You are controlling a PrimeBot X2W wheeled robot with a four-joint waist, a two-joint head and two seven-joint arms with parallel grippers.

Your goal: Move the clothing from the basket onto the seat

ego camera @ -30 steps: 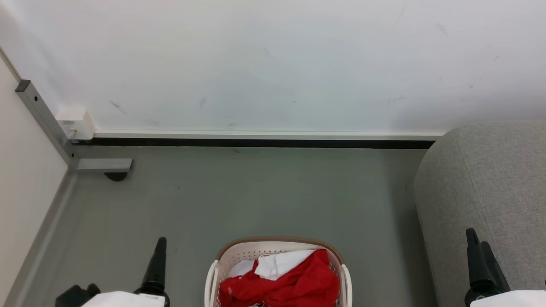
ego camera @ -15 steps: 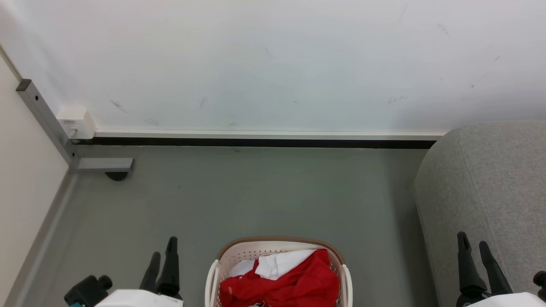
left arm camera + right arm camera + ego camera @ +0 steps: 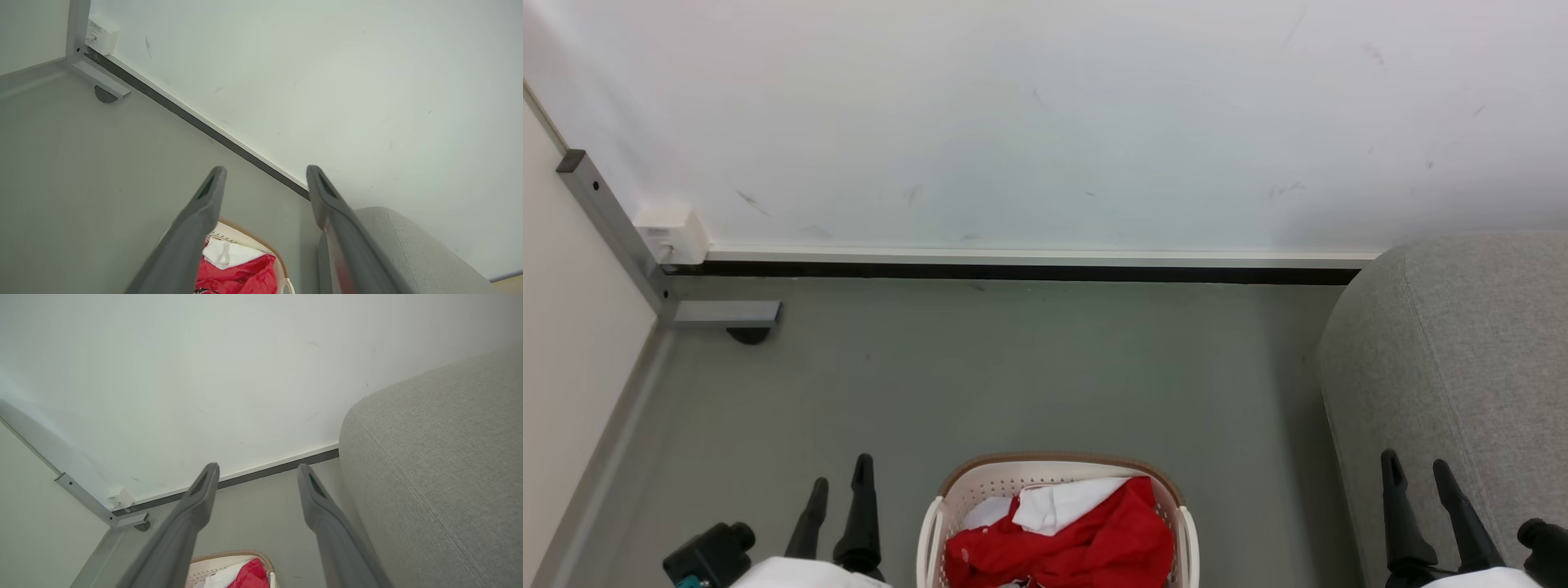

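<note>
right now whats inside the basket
The basket holds the clothing, a crumpled red garment with white parts on top. Anything beneath it, and the basket's floor, is covered; the near end is out of frame.

The head camera looks forward and down at the floor (image 3: pixel 1013 367), with the basket (image 3: pixel 1054 460) at 6 o'clock and the seat (image 3: pixel 1462 351) at 4 o'clock. Both wrist cameras face the wall (image 3: pixel 367 81), rolled opposite ways, and share basket, seat and wall with it.
</note>
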